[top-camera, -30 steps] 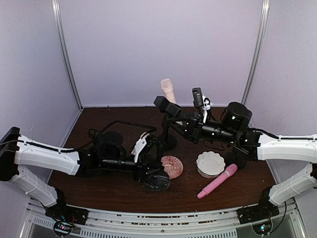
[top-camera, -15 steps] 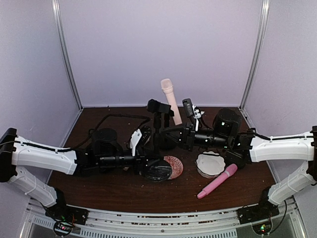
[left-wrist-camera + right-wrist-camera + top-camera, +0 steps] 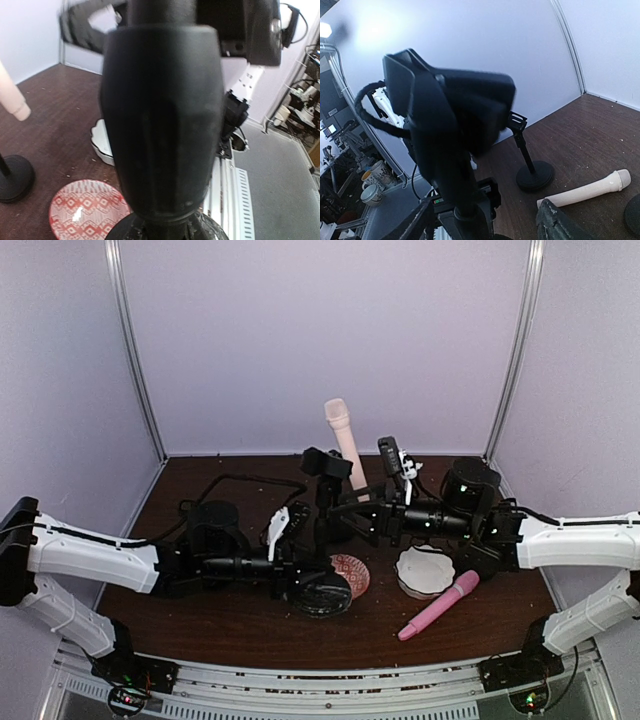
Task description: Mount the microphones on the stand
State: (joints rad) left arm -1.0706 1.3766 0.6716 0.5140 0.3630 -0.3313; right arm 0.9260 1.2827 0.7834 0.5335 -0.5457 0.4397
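The left gripper (image 3: 300, 576) has its jaws closed tight, apparently clamped low on the black microphone stand (image 3: 160, 125) just above its round foot. Its wrist view is filled by the stand's thick stem, so the exact hold is a fair guess. The right gripper (image 3: 487, 222) has its jaws parted and holds nothing; a black clip head, probably the top of that stand, rises between the fingers. Take the round red-patterned dish (image 3: 352, 572) as the mark. The stand's foot sits against the dish's left front edge. A pale cream plastic microphone (image 3: 342, 440) rises tilted behind the dish, seemingly carried on another stand. The bright pink plastic microphone (image 3: 438, 606) lies flat on the dark brown worktop (image 3: 230, 635) to the dish's right, a little nearer the arms and just past a white scalloped bowl (image 3: 425, 572). The arms are crowded behind the dish, so a sideways sweep of the open jaws could knock the cream microphone or tip its support. A hold so low on a tall stand gives little leverage, and it may pivot when a microphone is pressed into the clip. The pink one is round-bodied and could roll or nudge the bowl if pinched off-centre.
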